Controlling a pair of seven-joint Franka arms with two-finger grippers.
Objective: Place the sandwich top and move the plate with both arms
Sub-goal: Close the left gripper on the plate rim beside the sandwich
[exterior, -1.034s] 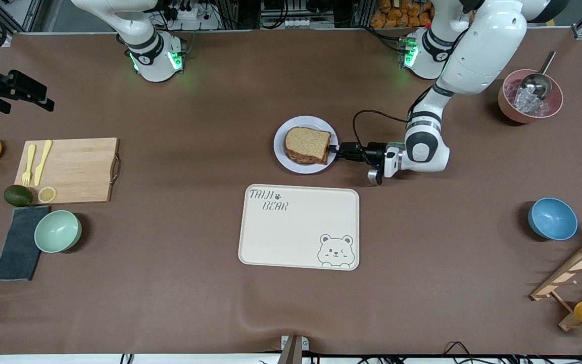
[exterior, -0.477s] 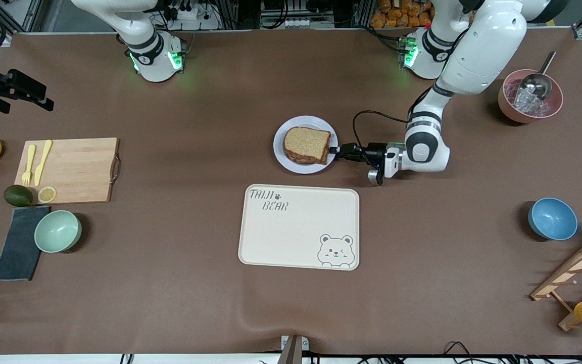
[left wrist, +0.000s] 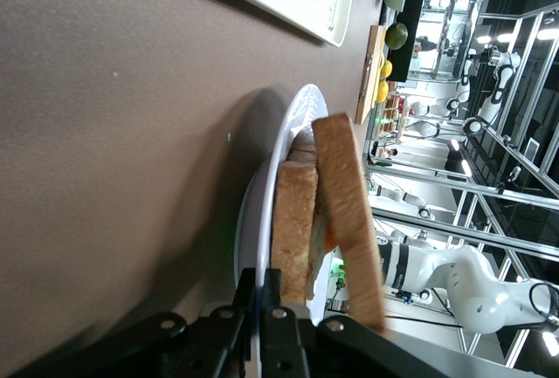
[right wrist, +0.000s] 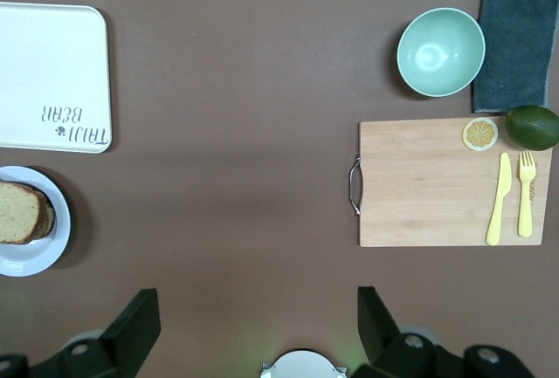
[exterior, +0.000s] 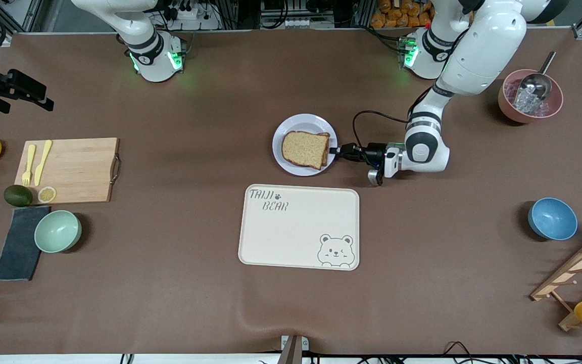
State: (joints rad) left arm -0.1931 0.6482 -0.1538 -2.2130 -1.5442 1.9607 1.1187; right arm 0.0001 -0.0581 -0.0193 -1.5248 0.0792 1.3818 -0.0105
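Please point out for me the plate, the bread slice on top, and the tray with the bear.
Round pale lavender-white plate (exterior: pixel 296 122), front view, bare rim.
Light-brown bread slice (exterior: pixel 305 149), front view, top face.
Cream rectangular bear-printed tray (exterior: pixel 298 227), front view, plain middle.

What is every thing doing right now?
Sandwich top: lying on the sandwich, tilted.
Plate: holding the sandwich, one edge lifted, rim pinched.
Left gripper: fingers shut on the plate's rim.
Right gripper: fingers open, high over the table, waiting.
Tray: flat, nearer the front camera than the plate.
Green bowl: upright.
Blue bowl: upright.
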